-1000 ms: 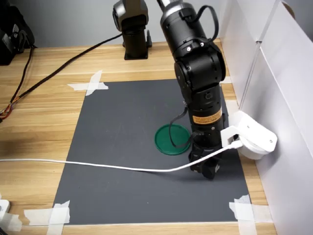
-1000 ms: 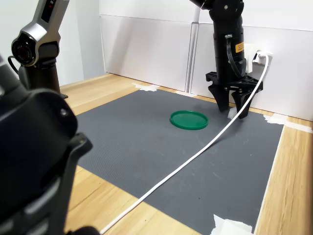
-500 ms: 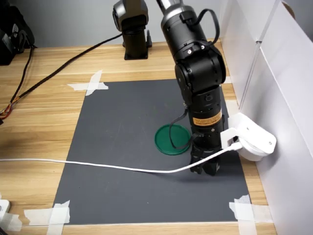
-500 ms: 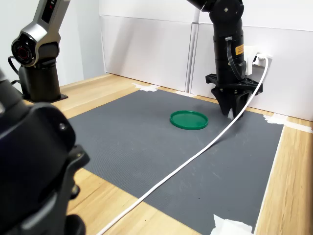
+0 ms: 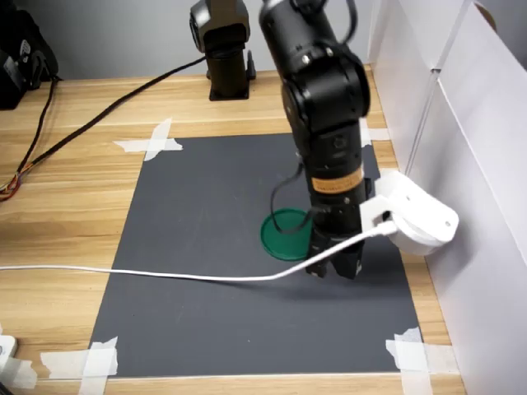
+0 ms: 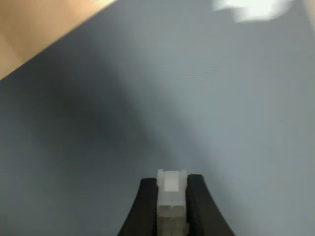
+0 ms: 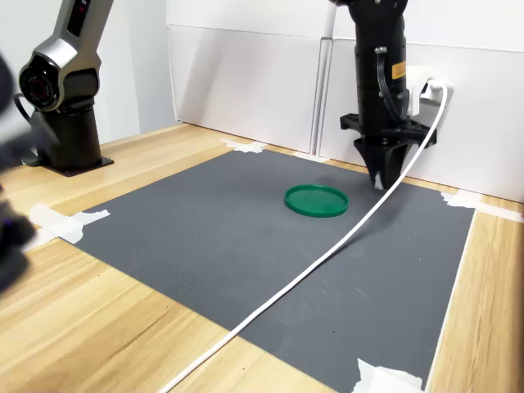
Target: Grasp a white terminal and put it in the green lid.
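A wooden table (image 5: 74, 189) holds a big dark gray mat (image 5: 214, 214), taped down at its corners with white tape (image 5: 152, 141). White walls (image 7: 246, 82) stand along one side of the table. The black robot arm (image 5: 325, 123) reaches down over the mat, with a white camera (image 5: 416, 218) stuck on its side and a long white cable (image 7: 311, 266) trailing from it across the mat. A second black arm (image 7: 70, 78) stands off the mat and is moving too. The green lid (image 5: 284, 236) lies flat on the mat, and in the first exterior view the arm covers part of its right side. In the second exterior view the green lid (image 7: 316, 200) looks empty, and the gripper (image 7: 383, 176) hangs just to the second exterior view's right of it, with its tip a little above the mat. The smallest thing is the white terminal (image 6: 171, 196). In the wrist view it sits pinched between the two black fingers (image 6: 145, 206), which are pulled in close on both of its sides. Only gray mat shows under it there, so it seems to be lifted up and not yet over the lid. So the grabbing part looks done. What is left, I think, is to carry the little piece sideways until it is over the green lid, bring it down low, and let go so it lands inside the rim. The piece is very small, so it could bounce out if it is dropped from too high.
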Action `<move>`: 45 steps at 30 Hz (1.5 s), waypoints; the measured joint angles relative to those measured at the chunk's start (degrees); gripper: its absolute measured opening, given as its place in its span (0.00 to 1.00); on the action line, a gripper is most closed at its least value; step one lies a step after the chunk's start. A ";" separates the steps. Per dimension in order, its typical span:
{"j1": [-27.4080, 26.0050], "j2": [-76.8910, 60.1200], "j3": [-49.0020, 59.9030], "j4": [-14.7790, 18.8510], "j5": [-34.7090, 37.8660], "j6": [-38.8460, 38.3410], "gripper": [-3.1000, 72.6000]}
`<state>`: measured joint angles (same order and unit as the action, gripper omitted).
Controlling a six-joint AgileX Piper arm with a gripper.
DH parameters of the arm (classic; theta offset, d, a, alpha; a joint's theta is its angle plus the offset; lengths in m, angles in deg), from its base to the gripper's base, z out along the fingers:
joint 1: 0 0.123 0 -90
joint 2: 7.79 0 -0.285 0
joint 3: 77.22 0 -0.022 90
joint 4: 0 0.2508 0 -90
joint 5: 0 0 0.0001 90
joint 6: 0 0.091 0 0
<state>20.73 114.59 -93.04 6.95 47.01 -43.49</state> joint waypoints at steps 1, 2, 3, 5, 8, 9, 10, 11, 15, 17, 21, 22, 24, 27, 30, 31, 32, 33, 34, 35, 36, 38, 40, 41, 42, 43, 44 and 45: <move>-0.95 -1.52 0.08 0.86 -0.06 0.00 0.16; -1.96 -3.11 0.44 1.69 -0.21 0.00 0.16; -2.99 -4.72 0.95 2.43 -0.37 -0.07 0.16; -5.09 -7.94 2.64 3.77 -0.99 -1.06 0.16; -7.68 -12.62 6.67 4.96 -2.00 -3.50 0.16; -8.27 -14.18 8.47 5.26 -2.47 -4.41 0.16; -8.68 -15.73 10.04 5.42 -2.99 -5.22 0.16; -8.98 -16.97 12.14 5.56 -3.70 -6.32 0.16; -9.36 -22.53 21.02 5.86 -6.90 -10.34 0.16; -9.43 -24.47 24.86 6.04 -8.00 -11.37 0.16; -9.49 -25.46 30.77 6.33 -9.73 -12.01 0.16; -9.49 -25.40 31.95 6.33 -10.49 -12.16 0.16; -9.49 -25.12 33.69 6.41 -11.71 -12.34 0.16; -9.49 -23.65 34.35 6.44 -13.22 -12.56 0.16; -9.49 -21.28 34.36 6.44 -15.19 -12.68 0.16; -9.49 -20.57 34.36 6.44 -15.47 -12.73 0.16; -9.49 -19.67 34.36 6.44 -15.62 -13.00 0.16; -9.49 -18.78 34.36 6.44 -15.70 -13.23 0.16; -9.49 -17.83 34.36 6.44 -15.70 -13.71 0.16; -9.49 -17.14 34.36 6.44 -15.74 -14.13 0.16; -9.49 -16.61 34.36 6.64 -15.76 -14.62 0.16; -9.49 -15.87 34.36 7.51 -16.11 -16.58 0.16; -9.49 -15.40 34.36 8.88 -16.35 -18.70 0.16; -9.49 -15.18 34.36 9.45 -16.51 -19.50 0.16; -9.49 -14.94 34.36 9.90 -16.52 -20.62 0.16; -9.41 -14.65 34.36 10.01 -16.52 -21.43 0.16; -9.21 -14.35 34.14 10.01 -16.52 -22.02 0.16; -8.90 -13.99 33.89 10.01 -16.47 -22.57 0.16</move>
<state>11.82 100.60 -59.15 16.96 30.54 -66.06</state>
